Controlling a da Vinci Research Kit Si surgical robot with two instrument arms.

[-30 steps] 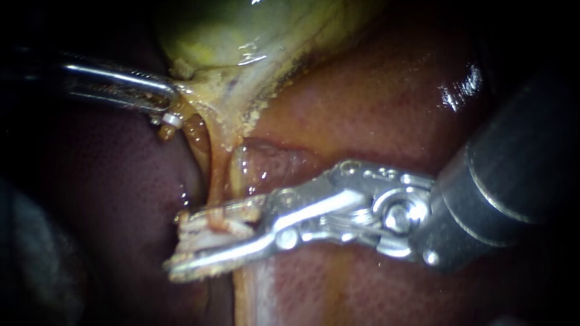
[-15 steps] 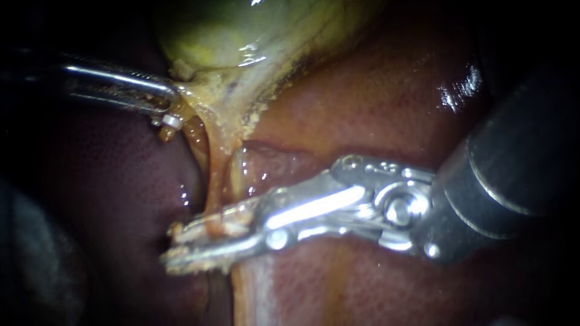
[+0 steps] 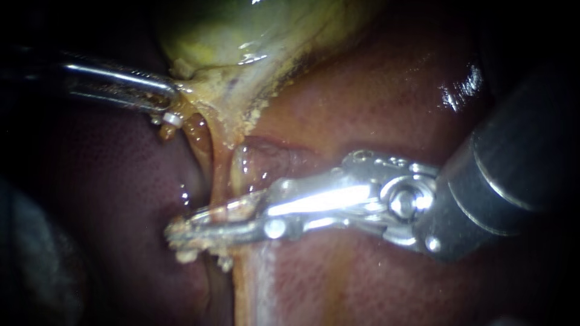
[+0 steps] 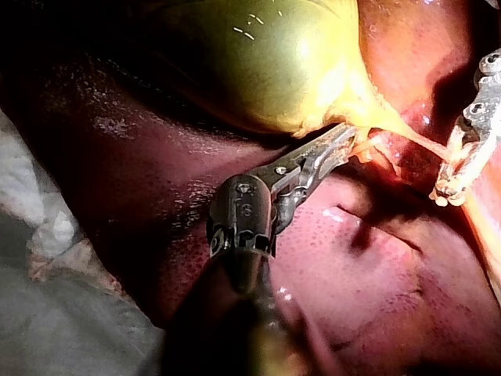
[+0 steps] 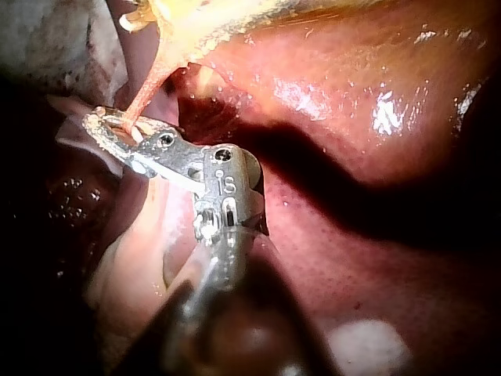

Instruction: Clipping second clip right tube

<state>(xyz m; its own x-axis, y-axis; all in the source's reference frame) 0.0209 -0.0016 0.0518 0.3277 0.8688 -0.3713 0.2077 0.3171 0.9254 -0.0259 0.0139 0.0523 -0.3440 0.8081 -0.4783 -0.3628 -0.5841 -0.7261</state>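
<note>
gallbladder [image 3: 241, 30] top, tube [image 3: 219, 175] below it, right instrument [image 3: 178, 232] across tube, left instrument [image 3: 171, 101] at gallbladder neck.

No label, brand, number or sign can be read on the tissue in any of the three views. The only marks are a few small characters stamped into metal. One set stands on the left housing [image 4: 244, 210], the dark wrist block of the left instrument [image 4: 342, 146] just behind its jaws. The other stands on the right housing [image 5: 225, 186], the silver wrist block of the right instrument [image 5: 117, 129] behind its jaws.
</note>
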